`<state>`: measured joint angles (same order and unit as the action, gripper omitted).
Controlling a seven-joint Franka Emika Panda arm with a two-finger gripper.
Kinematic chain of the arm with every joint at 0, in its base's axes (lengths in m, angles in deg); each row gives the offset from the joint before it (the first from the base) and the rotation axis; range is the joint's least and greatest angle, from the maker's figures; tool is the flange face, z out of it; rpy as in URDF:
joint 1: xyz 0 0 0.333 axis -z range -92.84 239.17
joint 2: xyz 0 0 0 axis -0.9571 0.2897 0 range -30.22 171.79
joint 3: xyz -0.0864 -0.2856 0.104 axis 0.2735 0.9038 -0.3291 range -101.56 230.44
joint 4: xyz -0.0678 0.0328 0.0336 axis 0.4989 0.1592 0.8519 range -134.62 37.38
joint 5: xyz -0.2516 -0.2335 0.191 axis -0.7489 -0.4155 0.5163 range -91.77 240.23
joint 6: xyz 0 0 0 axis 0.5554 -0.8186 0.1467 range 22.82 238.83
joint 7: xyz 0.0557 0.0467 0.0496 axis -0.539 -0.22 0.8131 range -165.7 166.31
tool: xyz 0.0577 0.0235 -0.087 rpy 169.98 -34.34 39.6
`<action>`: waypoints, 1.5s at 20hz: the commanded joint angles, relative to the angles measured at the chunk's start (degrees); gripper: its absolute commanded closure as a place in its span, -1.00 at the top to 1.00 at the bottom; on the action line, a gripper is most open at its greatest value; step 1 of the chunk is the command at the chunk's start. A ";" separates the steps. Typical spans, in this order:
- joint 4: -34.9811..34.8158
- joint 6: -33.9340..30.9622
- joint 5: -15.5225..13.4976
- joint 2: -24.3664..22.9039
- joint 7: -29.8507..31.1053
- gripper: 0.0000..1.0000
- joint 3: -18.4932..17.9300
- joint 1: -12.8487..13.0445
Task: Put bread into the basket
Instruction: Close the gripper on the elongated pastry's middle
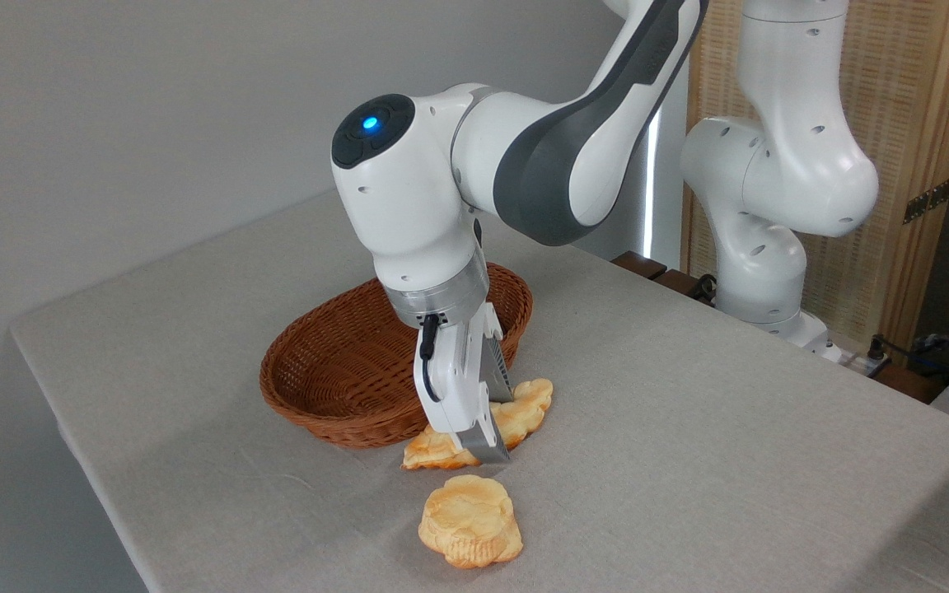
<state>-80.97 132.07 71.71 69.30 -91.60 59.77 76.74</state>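
Nearest, a small round bun (471, 520), alone on the grey table (689, 461), not the one for this job. Just behind it, the bread (524, 408), long and flat, still down on the table and right beside the basket (334, 371), close to its front rim, maybe touching. Long way running from near-left up to far-right, almost along the basket's side.

Straight above the middle of the bread, the pincer (487, 428), pointing down, fingers on either side of the loaf across its thin way. Still wide open around the bread; hard to tell from here whether it has started to close. Bread not lifted yet.

Behind and to the left, the basket, brown and woven, nothing in it. So a short trip, probably: up a little, then back and left over the rim, then down, with the long way of the bread kept lined up with the long way of the basket so it fits.

No writing or labels to read anywhere.
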 commanded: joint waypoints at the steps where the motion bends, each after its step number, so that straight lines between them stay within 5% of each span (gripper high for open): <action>1: -0.95 1.88 -0.20 -0.45 -0.03 -0.53 -0.25 0.29; 30: -0.08 -0.23 -0.29 -3.09 0.50 -0.53 -0.86 -0.15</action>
<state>-80.89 132.07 71.71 67.41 -91.50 59.38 76.42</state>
